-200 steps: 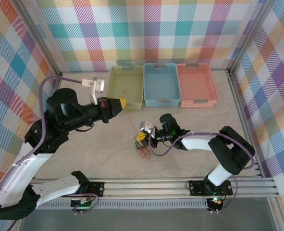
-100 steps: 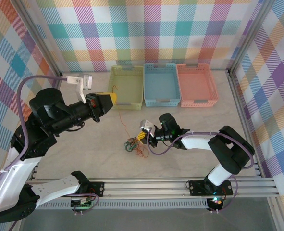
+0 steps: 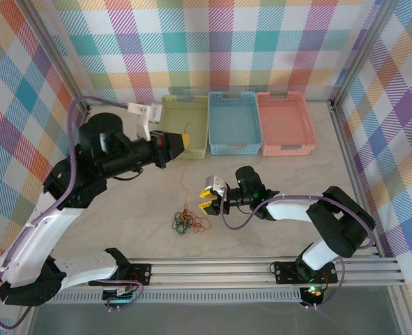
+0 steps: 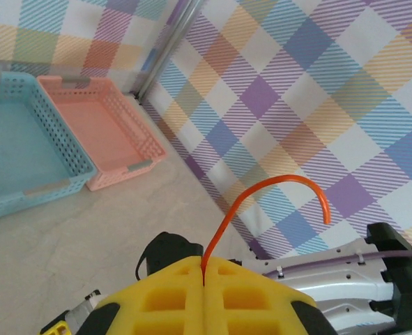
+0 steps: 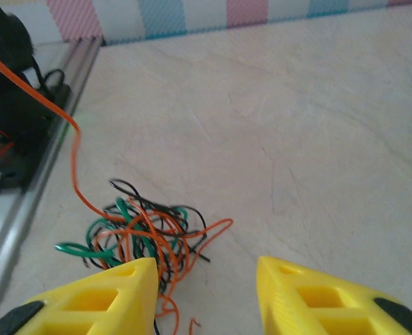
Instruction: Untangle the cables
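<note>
Since the left gripper (image 4: pixel 204 269) has its yellow pads pinched flat on the orange cable (image 3: pixel 182 174), with just a short curl poking out past them, my first worry is slip. That cord is thin and there isn't much of it in the grip. From there it runs down to the tangle (image 3: pixel 189 223), a loose heap of orange, green and black cables lying on the table (image 3: pixel 122 216) near the front rail (image 3: pixel 261 269).

The right gripper (image 5: pixel 204 266) sits low just beside the heap with its jaws apart and nothing between them, so nothing pins the pile down. My guess is that any more pull from the left either drags the whole clump along or cinches the knot tighter, not freeing the strand.

Other stuff: the yellow-green basket (image 3: pixel 165 125) is right by the left gripper, with the blue basket (image 3: pixel 233 148) and pink basket (image 3: pixel 287 149) lined up beside it. The right arm's purple-grey cable (image 3: pixel 233 225) loops close to the pile and looks like a snag risk.
</note>
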### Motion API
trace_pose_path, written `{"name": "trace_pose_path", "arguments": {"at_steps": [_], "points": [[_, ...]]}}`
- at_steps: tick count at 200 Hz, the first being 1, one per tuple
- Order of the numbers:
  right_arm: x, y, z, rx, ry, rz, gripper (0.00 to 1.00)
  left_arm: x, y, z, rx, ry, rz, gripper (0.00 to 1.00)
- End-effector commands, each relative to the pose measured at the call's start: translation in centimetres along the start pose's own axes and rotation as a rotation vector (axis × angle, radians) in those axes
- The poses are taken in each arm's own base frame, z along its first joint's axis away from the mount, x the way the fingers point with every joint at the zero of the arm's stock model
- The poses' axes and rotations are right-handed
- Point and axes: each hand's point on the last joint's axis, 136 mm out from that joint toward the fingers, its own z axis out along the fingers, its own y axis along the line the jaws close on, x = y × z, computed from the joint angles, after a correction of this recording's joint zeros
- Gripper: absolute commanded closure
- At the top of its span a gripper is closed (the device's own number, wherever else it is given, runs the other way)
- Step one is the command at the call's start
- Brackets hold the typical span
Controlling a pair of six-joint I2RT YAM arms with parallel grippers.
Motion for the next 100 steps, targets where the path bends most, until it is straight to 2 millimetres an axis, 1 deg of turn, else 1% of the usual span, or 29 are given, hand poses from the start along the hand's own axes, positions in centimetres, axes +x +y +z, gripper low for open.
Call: {"name": "trace_pose_path", "arguments": {"at_steps": [1, 23, 54, 86, 100], "points": [[-3.4, 1.7, -0.8, -0.087, -0.116, -0.097, 0.52, -1.9, -2.5, 0.3, 0.092, -0.029, 0.009, 1.00], [-4.5, 2.2, -0.7, -0.114, -0.133, -0.115, 0.47, -2.7, -3.1, 1.7, 0.116, -0.020, 0.004, 1.00], [-5.7, 2.3, -0.9, -0.121, -0.170, -0.144, 0.45, -4.7, -4.9, 3.0, 0.173, -0.021, 0.002, 1.00], [-6.4, 1.6, -0.9, -0.085, -0.183, -0.151, 0.44, -6.5, -6.5, 4.3, 0.234, -0.024, -0.014, 1.00], [-6.4, 0.9, -0.9, -0.042, -0.183, -0.152, 0.44, -6.5, -6.8, 4.8, 0.253, -0.014, -0.022, 1.00]]}}
